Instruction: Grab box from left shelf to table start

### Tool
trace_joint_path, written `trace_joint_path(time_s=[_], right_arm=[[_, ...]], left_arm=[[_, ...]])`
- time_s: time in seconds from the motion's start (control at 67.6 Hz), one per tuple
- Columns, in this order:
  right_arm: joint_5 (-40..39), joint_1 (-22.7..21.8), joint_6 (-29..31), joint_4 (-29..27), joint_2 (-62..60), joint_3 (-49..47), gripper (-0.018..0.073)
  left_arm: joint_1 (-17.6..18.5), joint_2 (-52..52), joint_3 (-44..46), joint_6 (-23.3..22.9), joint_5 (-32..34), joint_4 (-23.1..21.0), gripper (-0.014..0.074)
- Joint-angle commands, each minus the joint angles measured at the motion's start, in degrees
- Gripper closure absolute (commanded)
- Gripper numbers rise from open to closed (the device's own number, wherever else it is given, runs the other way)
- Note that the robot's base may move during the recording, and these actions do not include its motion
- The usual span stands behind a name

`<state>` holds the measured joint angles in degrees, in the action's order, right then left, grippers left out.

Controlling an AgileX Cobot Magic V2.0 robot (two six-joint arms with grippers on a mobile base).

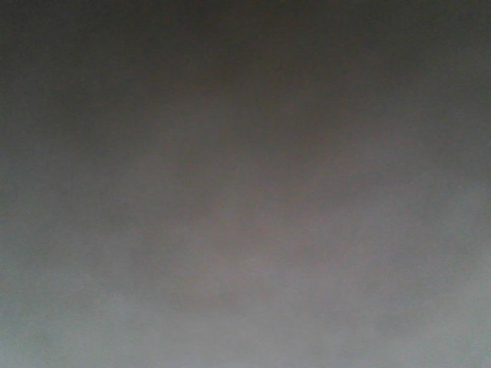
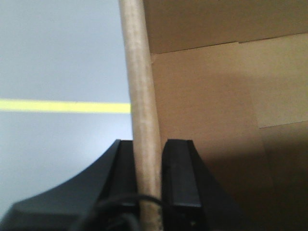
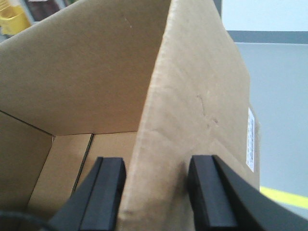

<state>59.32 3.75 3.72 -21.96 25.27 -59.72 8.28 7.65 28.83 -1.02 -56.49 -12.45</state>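
The box (image 2: 207, 96) is open-topped brown cardboard; I see its bare inside, and its black printed panel is out of view. My left gripper (image 2: 148, 163) is shut on the top edge of one box wall (image 2: 142, 96), one finger inside and one outside. In the right wrist view my right gripper (image 3: 156, 192) straddles another wall of the box (image 3: 192, 96); the cardboard fills the gap between the fingers. The front view is a uniform grey blur and shows nothing I can name. The left shelf and the table are out of view.
Grey floor with a yellow line (image 2: 62, 106) lies beside the box; the line also shows in the right wrist view (image 3: 284, 196). A white label (image 3: 250, 139) sits on the box's outer face. Something yellow (image 3: 12, 17) stands at far left.
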Motion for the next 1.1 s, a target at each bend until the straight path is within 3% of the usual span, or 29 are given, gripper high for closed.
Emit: trace_joint_path(time_s=[0.0, 1.081], right_arm=[[-2.8, 0.2, -0.2, -4.7, 0.2, -1.8, 0.0492], [-2.5, 0.2, -0.2, -4.7, 0.3, -1.8, 0.0492]], left_arm=[[0.6, 1.0, 0.9, 2.3, -0.7, -0.9, 0.0696], [0.6, 1.0, 0.9, 2.3, -0.4, -1.2, 0.0696]])
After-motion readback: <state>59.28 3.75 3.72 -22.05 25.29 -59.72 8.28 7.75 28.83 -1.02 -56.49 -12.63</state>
